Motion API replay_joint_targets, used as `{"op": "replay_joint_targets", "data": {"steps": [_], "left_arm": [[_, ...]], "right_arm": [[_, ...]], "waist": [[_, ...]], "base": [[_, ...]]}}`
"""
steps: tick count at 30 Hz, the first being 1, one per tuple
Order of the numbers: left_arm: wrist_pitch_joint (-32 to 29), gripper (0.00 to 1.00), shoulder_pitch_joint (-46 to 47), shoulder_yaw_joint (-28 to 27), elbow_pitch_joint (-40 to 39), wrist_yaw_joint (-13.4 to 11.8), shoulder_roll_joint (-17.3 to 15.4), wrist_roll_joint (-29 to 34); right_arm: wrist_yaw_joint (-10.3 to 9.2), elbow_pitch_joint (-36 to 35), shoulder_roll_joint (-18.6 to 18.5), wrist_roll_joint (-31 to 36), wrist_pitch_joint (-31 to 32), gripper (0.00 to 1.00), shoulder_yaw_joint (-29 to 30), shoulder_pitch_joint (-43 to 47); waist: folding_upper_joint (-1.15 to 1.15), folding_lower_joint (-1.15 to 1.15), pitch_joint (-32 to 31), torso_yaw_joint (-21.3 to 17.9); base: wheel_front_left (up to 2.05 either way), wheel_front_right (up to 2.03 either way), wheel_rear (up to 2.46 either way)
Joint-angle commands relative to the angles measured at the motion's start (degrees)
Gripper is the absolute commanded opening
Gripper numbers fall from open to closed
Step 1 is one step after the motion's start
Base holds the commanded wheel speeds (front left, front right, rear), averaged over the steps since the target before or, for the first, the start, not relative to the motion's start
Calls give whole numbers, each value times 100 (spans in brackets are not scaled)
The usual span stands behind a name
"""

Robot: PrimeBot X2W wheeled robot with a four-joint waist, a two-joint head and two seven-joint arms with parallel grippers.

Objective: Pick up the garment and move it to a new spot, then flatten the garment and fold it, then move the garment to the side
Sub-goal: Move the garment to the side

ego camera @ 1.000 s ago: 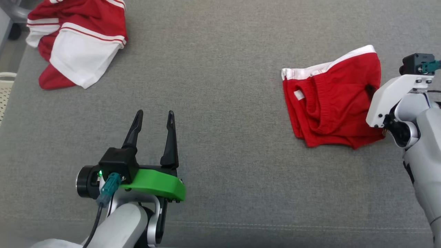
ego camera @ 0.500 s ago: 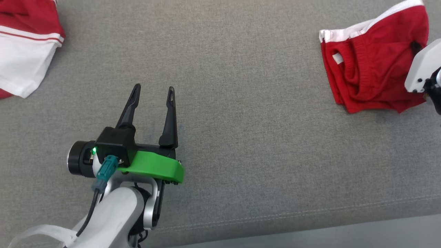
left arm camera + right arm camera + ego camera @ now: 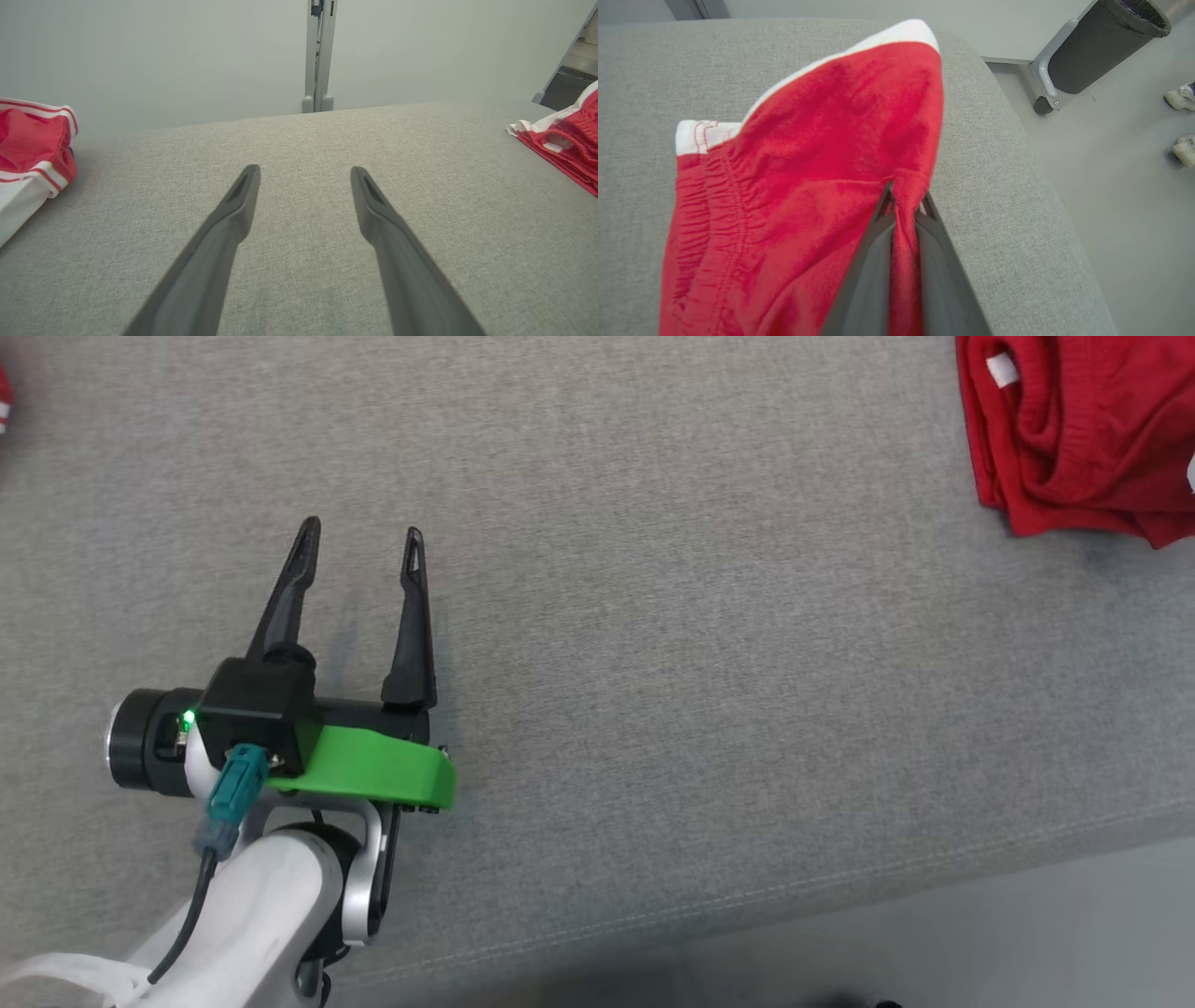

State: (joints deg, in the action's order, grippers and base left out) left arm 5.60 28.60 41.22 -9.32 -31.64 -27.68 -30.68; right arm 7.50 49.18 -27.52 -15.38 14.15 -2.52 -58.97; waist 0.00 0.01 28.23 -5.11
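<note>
Change from earlier: the head camera has swung, shifting the whole picture. The red shorts (image 3: 1074,429) now sit in its far right corner, cut by the frame. The fingers of the left end effector (image 3: 360,532) are spread as wide as before.
Left end effector: fingers wide apart and holding nothing, low over bare grey fabric on the near left of the counter (image 3: 700,616).
Right end effector (image 3: 906,196): fingers pressed together on a fold of the red shorts, near their right hem.
Garment: the shorts lie bunched at the counter's far right, their white trim on the far side, close to the right edge.
Edges: a stitched seam (image 3: 840,887) runs along the near edge, with pale floor (image 3: 934,943) beyond it. In the right wrist view the counter's right corner rounds off just beside the shorts.
Open room: a broad bare stretch lies between the shorts and a red-and-white garment (image 3: 28,140) on the left.
Off the counter: a dark wheeled bin (image 3: 1101,42) and a person's pale shoes (image 3: 1181,98) stand on the floor to the right.
Writing: a small white tag (image 3: 1001,371) is on the shorts, with nothing readable on it.
</note>
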Motion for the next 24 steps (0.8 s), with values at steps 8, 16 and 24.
{"op": "replay_joint_targets", "data": {"steps": [8, 16, 24], "left_arm": [[-195, 100, 194, 87, -261, -101, -116, 170], [-324, 100, 304, 119, -385, -158, -179, 266], [-293, 100, 305, 91, -449, -213, -186, 277]], "right_arm": [[-2, 164, -6, 325, -130, 0, 50, -302], [-2, 413, -202, 689, -313, 0, -60, -603], [-2, 918, -366, 1201, -504, 69, 238, -867]], "waist": [[0, -1, 268, -290], [0, -1, 527, -13], [0, -1, 688, 180]], "base": [[0, 0, 0], [0, 0, 0], [0, 0, 0]]}}
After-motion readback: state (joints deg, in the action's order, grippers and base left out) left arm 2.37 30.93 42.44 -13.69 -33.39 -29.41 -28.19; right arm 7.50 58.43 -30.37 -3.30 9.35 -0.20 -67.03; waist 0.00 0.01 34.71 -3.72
